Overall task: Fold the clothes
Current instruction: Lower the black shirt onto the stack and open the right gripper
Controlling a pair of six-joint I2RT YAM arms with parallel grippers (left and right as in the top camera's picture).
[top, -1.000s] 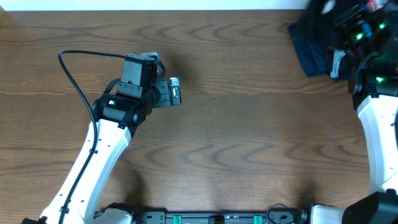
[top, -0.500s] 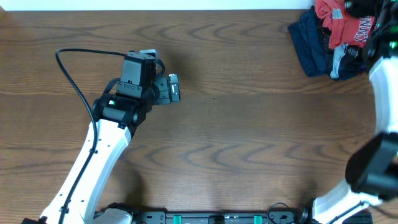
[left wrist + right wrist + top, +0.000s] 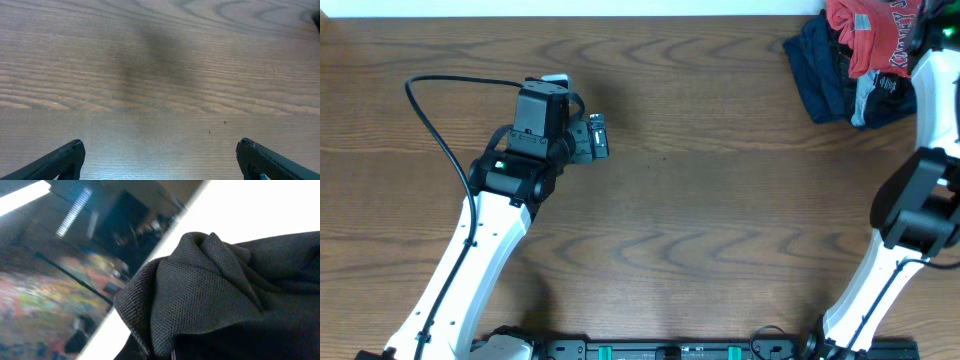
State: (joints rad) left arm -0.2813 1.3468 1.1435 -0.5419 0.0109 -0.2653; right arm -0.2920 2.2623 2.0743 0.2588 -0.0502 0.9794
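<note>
The left end effector (image 3: pixel 600 138) is held over the bare wooden surface (image 3: pixel 720 210), its fingers spread wide and nothing gripped between them. The black shirt (image 3: pixel 210 295) is seen bunched right in front of the right wrist camera, against a blurred room. The right end effector is closed, holding the black shirt. A red shirt (image 3: pixel 865 30) is piled on navy garments (image 3: pixel 815 75) at the far right corner.

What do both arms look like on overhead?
Left arm: white link shells, black joints and wrist block, green LED, black cable looping off. Right arm: same white shells, black elbow. Left gripper jaws: dark, blunt.
</note>
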